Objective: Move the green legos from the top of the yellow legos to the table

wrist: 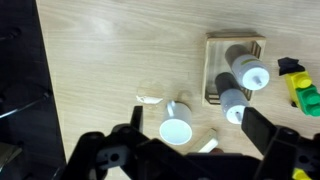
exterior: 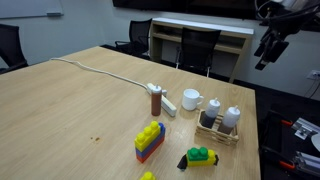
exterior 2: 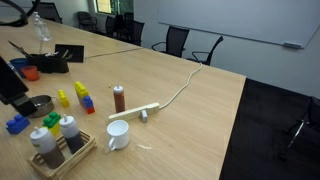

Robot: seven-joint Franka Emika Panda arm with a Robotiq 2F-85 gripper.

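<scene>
Gripper [wrist: 192, 118] wide apart, in view from all cameras

this was an office meeting room. a long wood-grain table [exterior: 70, 110] with a dark edge took up most of it, black swivel office chairs [exterior 2: 176, 41] stood along its sides, and a whiteboard [exterior 2: 240, 18] hung on the pale wall. a white cable [exterior: 100, 70] ran across the tabletop. the dark panel [exterior: 215, 4] above the side desk [exterior: 200, 24] was possibly a wall screen.
</scene>
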